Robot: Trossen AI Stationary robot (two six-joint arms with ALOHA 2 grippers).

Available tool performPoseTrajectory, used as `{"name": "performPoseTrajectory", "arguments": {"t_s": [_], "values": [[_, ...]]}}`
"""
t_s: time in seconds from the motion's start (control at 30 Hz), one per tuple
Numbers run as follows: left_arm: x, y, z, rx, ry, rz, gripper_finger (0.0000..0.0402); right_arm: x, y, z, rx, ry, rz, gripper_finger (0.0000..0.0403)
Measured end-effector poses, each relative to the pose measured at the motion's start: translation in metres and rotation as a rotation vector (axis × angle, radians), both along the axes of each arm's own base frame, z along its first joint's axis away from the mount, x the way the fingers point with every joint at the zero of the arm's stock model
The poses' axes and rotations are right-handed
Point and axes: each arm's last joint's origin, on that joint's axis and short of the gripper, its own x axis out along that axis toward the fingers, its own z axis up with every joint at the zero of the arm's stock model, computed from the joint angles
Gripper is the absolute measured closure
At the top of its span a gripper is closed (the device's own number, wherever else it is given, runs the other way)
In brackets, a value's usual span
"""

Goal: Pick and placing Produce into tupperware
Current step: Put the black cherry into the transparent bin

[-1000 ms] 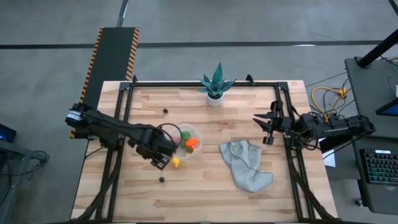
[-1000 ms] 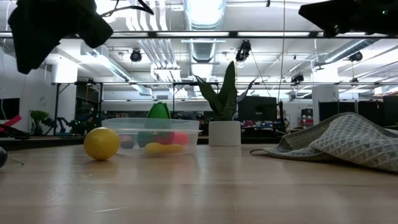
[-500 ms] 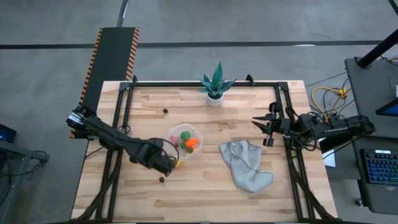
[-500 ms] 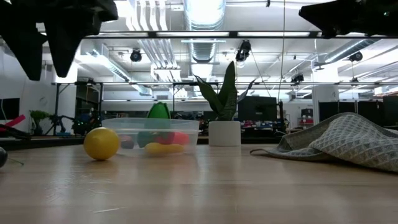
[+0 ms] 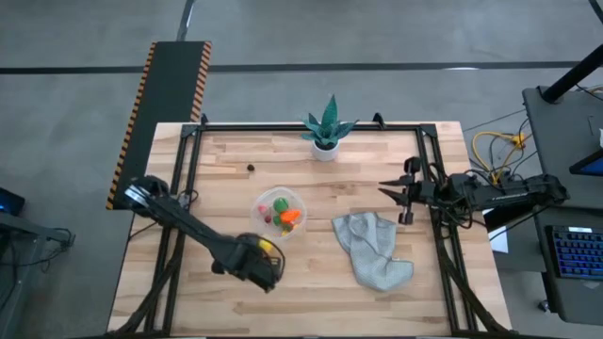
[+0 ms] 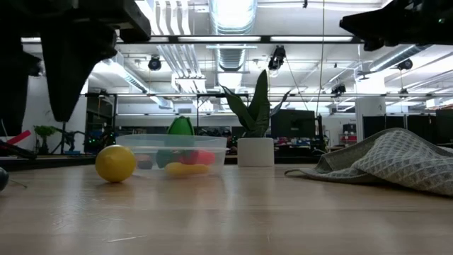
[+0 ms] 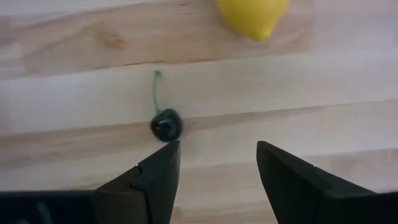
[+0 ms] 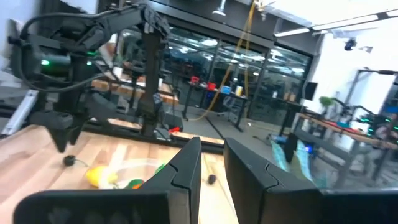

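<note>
Fingers of our left gripper (image 7: 214,163) stand spread wide just above the pale wooden plank table (image 7: 74,37), with nothing between them, and the tiny dark brown cherry with a thin green stem (image 7: 165,124) lies just ahead of the left-hand finger (image 7: 158,174), slightly off the centre of the gap. Beyond it sits the small yellow toy lemon (image 7: 252,14), also loose on the wood. We judge this to be the approach step of one more pick: the cherry looks like the target, not yet touched. Next we would need to shift sideways a little so the cherry sits midway between the fingers, lower, and close gently, since so small and round a piece may roll away or slip. In the high view the left gripper (image 5: 266,271) hangs over the near part of the table, close to the small round clear plastic tupperware with a whitish rim (image 5: 294,198), which already holds green, orange and red pieces. Our right gripper (image 5: 396,200) waits at the table's right edge, fingers slightly parted, near the crumpled grey cloth (image 5: 372,250).
</note>
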Motion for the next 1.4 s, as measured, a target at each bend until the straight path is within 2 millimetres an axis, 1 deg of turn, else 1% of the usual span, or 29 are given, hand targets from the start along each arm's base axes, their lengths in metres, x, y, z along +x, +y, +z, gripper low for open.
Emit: {"name": "performPoseTrajectory", "arguments": {"t_s": [0.1, 0.2, 0.3, 0.53, 0.77, 1.03, 1.23, 1.4], "values": [[0.000, -0.007, 0.000, 0.025, 0.050, 0.042, 0.0205, 0.000, 0.001, 0.000, -0.004, -0.001, 0.026, 0.0342], [-0.006, -0.012, -0.006, 0.062, 0.134, 0.087, 0.0205, 0.000, 0.001, 0.000, -0.004, -0.002, 0.028, 0.0342], [-0.009, -0.015, -0.011, 0.056, 0.163, 0.107, 0.0205, 0.000, 0.001, 0.001, -0.003, -0.008, 0.027, 0.0342], [-0.008, -0.014, -0.012, 0.084, 0.145, 0.145, 0.0205, 0.000, 0.001, 0.002, -0.003, -0.016, 0.028, 0.0342], [-0.004, -0.020, -0.032, 0.097, 0.197, 0.158, 0.0205, 0.000, 0.001, 0.002, -0.003, -0.016, 0.028, 0.0342], [-0.005, -0.019, -0.041, 0.113, 0.217, 0.190, 0.0205, 0.000, 0.001, 0.001, -0.004, -0.015, 0.028, 0.0342], [-0.008, -0.018, -0.055, 0.099, 0.199, 0.209, 0.0205, 0.000, 0.001, 0.001, -0.004, -0.014, 0.027, 0.0342], [-0.007, -0.018, -0.062, 0.077, 0.172, 0.209, 0.0205, 0.000, 0.001, 0.001, -0.004, -0.014, 0.028, 0.0342]]}}
